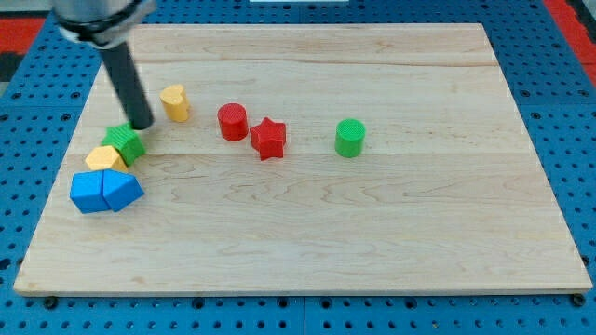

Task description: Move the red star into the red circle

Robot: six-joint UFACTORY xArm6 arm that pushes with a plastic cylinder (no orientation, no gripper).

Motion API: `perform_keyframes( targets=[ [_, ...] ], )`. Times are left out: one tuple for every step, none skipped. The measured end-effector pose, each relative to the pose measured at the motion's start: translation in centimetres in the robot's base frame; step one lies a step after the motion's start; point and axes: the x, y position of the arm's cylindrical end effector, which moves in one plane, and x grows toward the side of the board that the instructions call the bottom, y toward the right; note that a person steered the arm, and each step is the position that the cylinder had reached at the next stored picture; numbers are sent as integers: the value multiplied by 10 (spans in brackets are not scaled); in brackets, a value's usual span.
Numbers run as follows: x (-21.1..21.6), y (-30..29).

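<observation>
The red star (268, 139) lies near the board's middle, a little left of centre. The red circle (232, 122), a short red cylinder, stands just to its upper left, a small gap apart or barely touching. My tip (142, 125) is at the view's left, well left of both red blocks, just above the green star-like block (123, 143) and to the lower left of the yellow block (174, 102).
A green cylinder (349, 138) stands right of the red star. A yellow block (105, 158) and two blue blocks (104, 191) cluster at the left edge below the green block. The wooden board (391, 233) sits on a blue pegboard.
</observation>
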Motion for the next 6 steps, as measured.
perform_keyframes(
  targets=[
    [19, -14],
    [30, 12],
    [35, 20],
    [19, 64],
    [57, 116],
    [73, 159]
  ],
)
